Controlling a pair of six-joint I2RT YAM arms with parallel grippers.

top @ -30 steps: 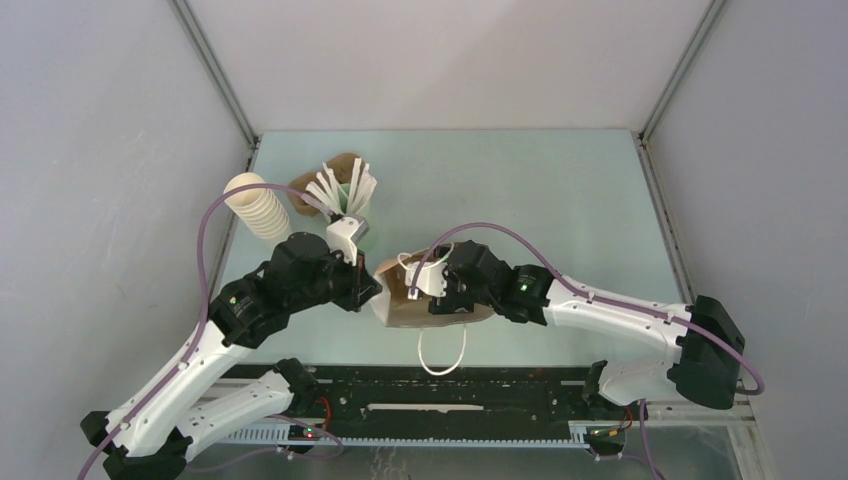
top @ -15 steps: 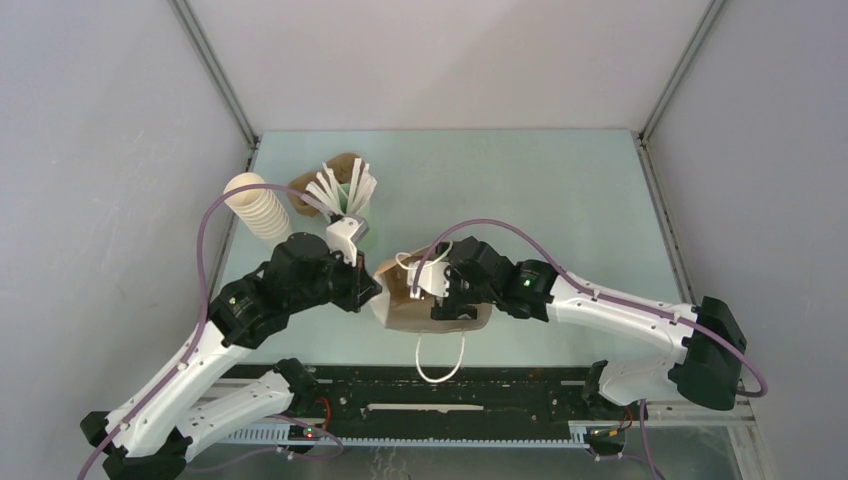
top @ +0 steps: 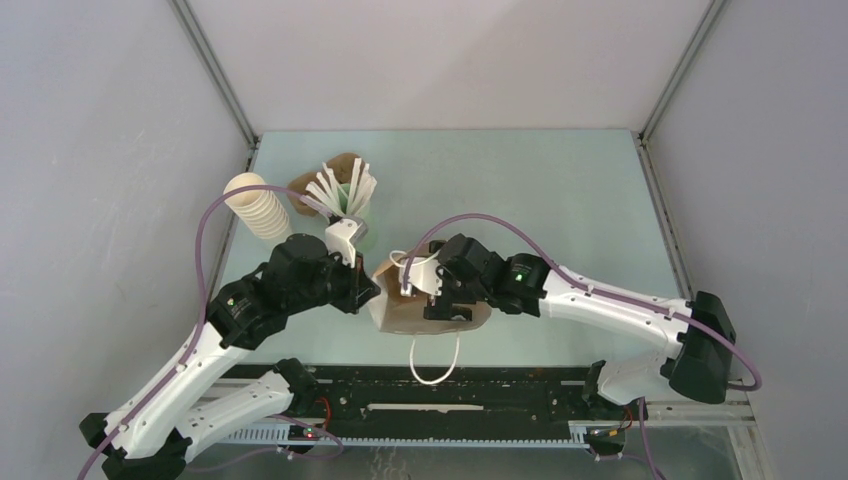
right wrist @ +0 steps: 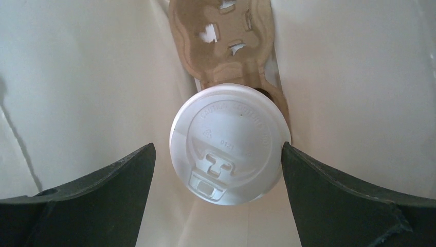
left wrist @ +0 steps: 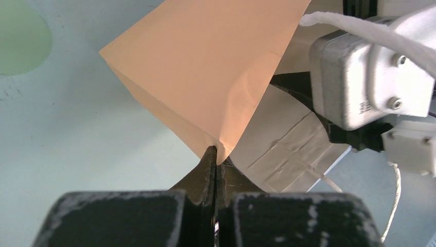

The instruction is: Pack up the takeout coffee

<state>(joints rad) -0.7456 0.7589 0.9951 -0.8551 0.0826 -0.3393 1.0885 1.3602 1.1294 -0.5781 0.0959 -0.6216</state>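
Compared with one second ago, the right gripper has barely moved in the top view and is still over the mouth of the paper bag, whose white cord handle now hangs slightly further left. Left gripper: unchanged, at the bag's left side; in the left wrist view its fingers are clenched on a folded corner of the bag's orange-brown wall. Right wrist view: the takeout coffee, seen from above as a round white lid, stands upright inside the bag in the near pocket of a brown cardboard carrier, with the bag's pale inner walls on either side. Right gripper: released, its dark fingers spread to lower left and lower right of the lid. Upper left of the table: a stack of cups and a green cup of white sticks.
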